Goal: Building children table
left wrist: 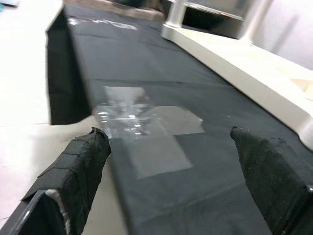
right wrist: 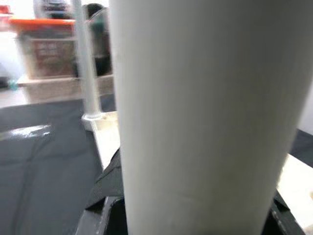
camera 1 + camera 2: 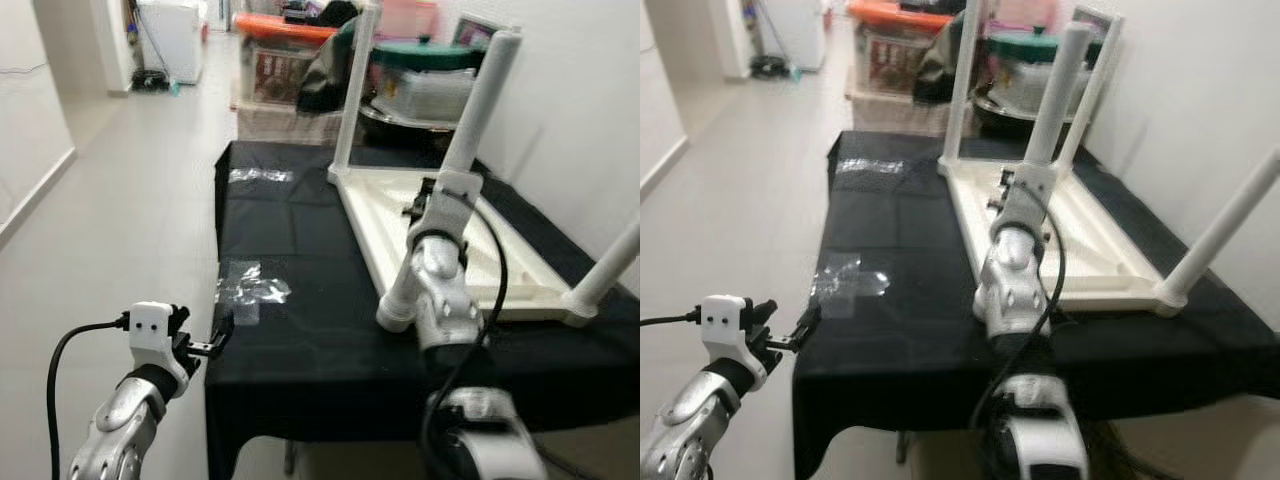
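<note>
The right gripper (image 3: 425, 200) is clamped on a white table leg (image 3: 480, 95), its black fingers (image 2: 110, 181) pressed to either side of the round tube, which the right wrist view shows as a smooth, matte, cream-white cylinder. The leg tilts a little and its lower end (image 3: 398, 310) sits at the near corner of the children's table (image 3: 520, 280), which lies upside down on a black cloth (image 3: 290, 330) covering a long work table. The tabletop is a pale cream rectangle with a raised rim (the underside faces up), and three more white legs stand up from its other corners: one at the far left corner (image 3: 355, 90), one further back on the right (image 3: 1098, 85), one at the near right corner (image 3: 610, 275).

The left gripper (image 3: 215, 335) hovers at the near left edge of the cloth, fingers (image 1: 80, 166) spread apart with nothing between them. Just beyond it clear tape is stuck on the cloth, with a second shiny patch (image 3: 260, 175) farther along.

Behind the table are a green-lidded container (image 3: 425, 55) and an orange-lidded plastic bin (image 3: 285, 50).
</note>
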